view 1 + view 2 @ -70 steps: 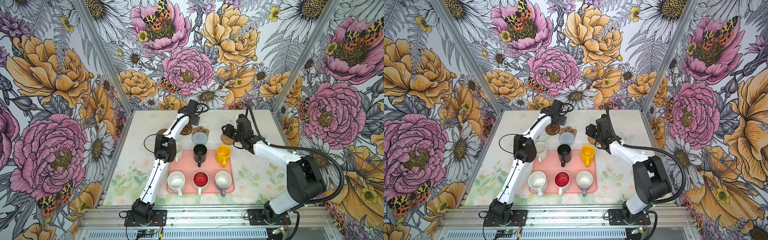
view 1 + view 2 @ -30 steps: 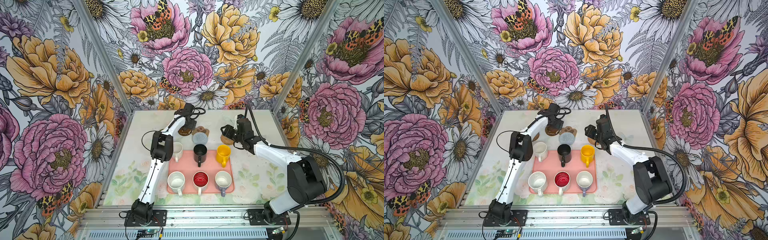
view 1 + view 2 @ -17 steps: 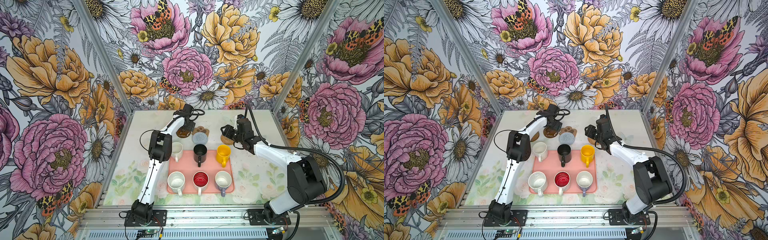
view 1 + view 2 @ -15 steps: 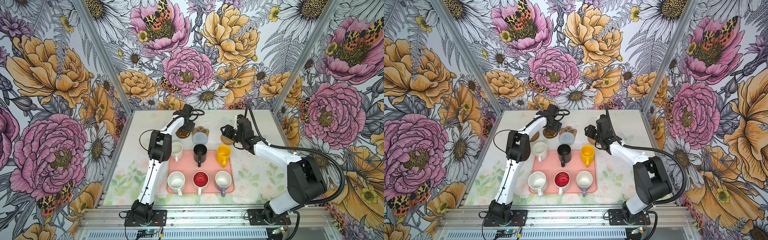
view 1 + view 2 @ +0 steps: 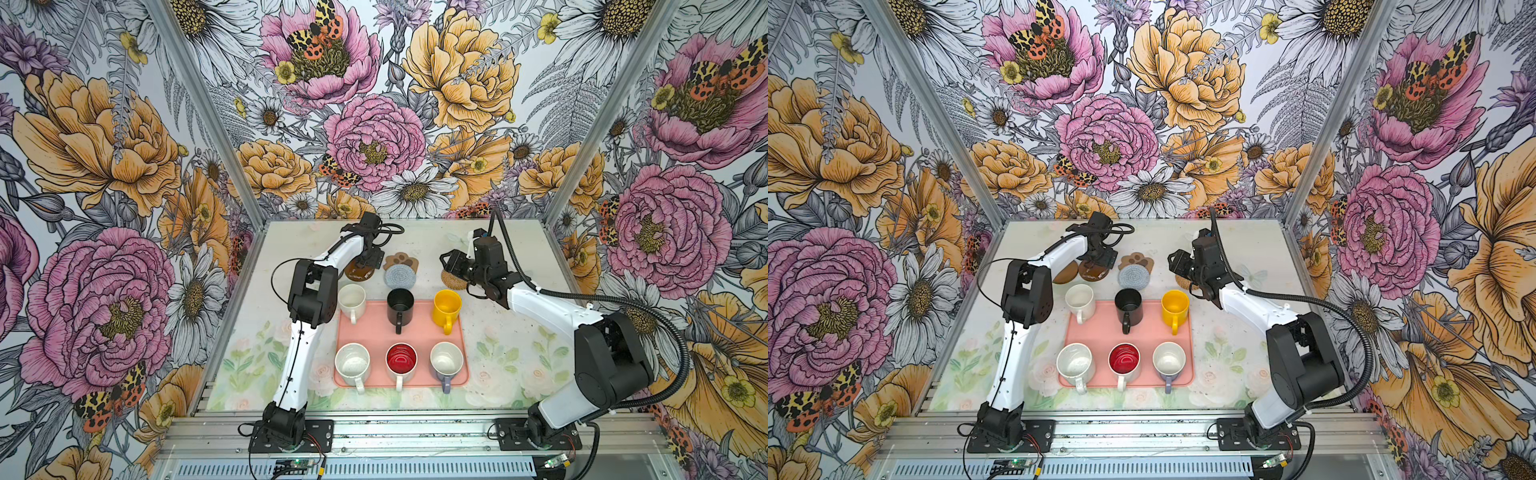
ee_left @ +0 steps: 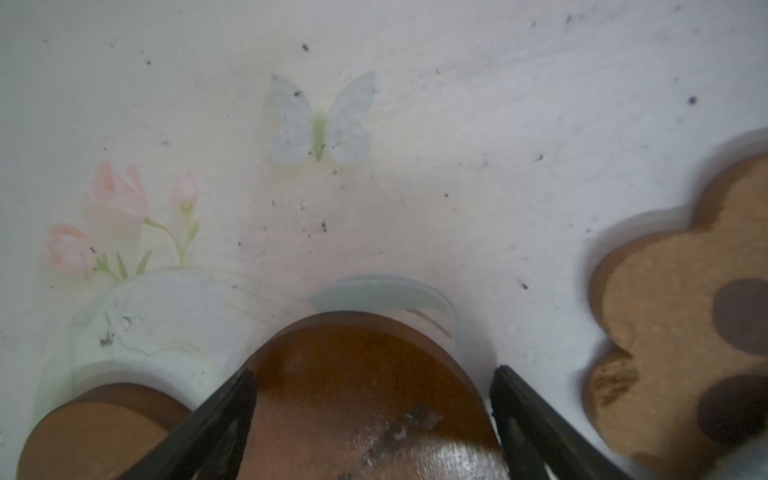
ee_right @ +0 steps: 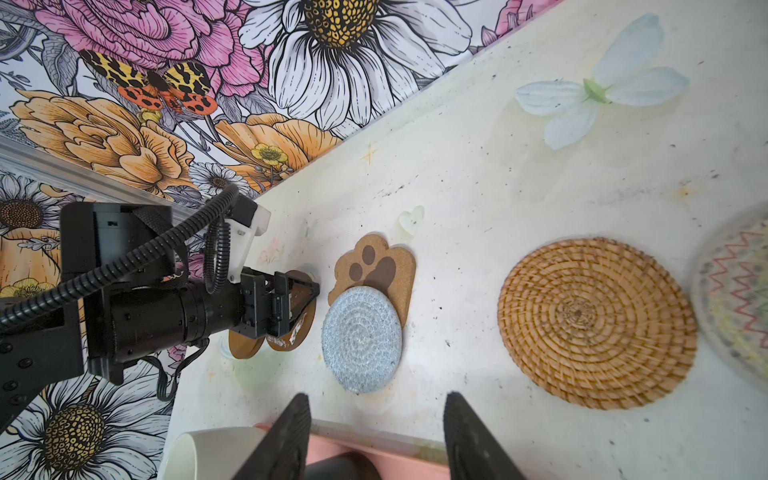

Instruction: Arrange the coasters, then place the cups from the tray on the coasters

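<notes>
1. Coasters, brown pair, far left of the table [image 5: 415,237]: left brown disc [image 5: 1065,275] lies against right brown disc [image 5: 1093,272], just beyond the tray's far-left corner.
2. Left gripper [image 6: 374,370]: low over the right brown disc, jaws wide apart, one finger [image 6: 224,411] on each side of it. A sliver of table shows beside one finger, so no clamp is visible.
3. Paw-print coaster [image 5: 401,260]: flat, just right of the discs.
4. Grey-blue coaster [image 5: 400,276]: overlaps the paw-print coaster's near edge.
5. Right gripper [image 7: 376,401]: hovers beyond the tray's far edge, jaws apart, nothing between them.
6. Rattan coaster [image 7: 596,322]: flat, right of the grey-blue coaster, apart from it.
7. Cream coaster [image 7: 739,299]: just right of the rattan coaster, blurred, zigzag stitching.
8. Tray [image 5: 374,332]: near centre, all cups upright. Far row: white cup [image 5: 351,298] at the corner, black cup [image 5: 400,301], yellow cup [image 5: 446,306]. Near row: speckled white cup [image 5: 352,361], red-lined cup [image 5: 401,359], lavender cup [image 5: 446,360].
</notes>
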Available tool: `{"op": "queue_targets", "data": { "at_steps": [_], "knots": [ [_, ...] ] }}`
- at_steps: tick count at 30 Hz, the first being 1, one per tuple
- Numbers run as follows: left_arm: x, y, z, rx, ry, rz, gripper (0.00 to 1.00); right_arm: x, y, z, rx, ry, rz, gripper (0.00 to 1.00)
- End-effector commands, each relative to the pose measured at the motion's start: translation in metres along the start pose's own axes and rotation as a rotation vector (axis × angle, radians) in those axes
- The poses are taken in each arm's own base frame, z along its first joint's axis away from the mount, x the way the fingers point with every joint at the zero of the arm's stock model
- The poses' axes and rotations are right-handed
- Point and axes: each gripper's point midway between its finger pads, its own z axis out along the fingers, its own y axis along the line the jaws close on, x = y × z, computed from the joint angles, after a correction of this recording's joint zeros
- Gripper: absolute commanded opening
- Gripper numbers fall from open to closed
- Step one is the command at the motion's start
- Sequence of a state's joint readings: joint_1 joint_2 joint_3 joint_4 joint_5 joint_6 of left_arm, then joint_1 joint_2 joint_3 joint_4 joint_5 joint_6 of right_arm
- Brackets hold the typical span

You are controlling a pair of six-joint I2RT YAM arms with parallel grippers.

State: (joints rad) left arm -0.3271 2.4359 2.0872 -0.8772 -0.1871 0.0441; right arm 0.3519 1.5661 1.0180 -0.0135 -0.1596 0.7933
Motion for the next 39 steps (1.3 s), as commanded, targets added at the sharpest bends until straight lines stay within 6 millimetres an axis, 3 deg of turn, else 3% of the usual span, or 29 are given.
{"op": "queue_targets", "data": {
  "at_steps": [1, 24, 33, 39],
  "knots": [
    [0.017, 0.023, 0.005, -0.057, 0.054, -0.001, 0.90, -0.009, 0.012, 0.000, -0.038, -0.023, -0.008, 0.54],
    [0.027, 0.027, -0.010, -0.046, 0.056, -0.031, 0.90, -0.008, 0.019, -0.003, -0.055, -0.023, -0.012, 0.54],
    [0.006, 0.030, -0.030, -0.042, -0.006, -0.057, 0.90, -0.006, 0.029, -0.001, -0.079, -0.017, -0.022, 0.54],
    [-0.023, 0.024, -0.052, 0.007, -0.090, -0.072, 0.91, -0.003, 0.038, 0.007, -0.092, 0.002, -0.031, 0.54]
  ]
}}
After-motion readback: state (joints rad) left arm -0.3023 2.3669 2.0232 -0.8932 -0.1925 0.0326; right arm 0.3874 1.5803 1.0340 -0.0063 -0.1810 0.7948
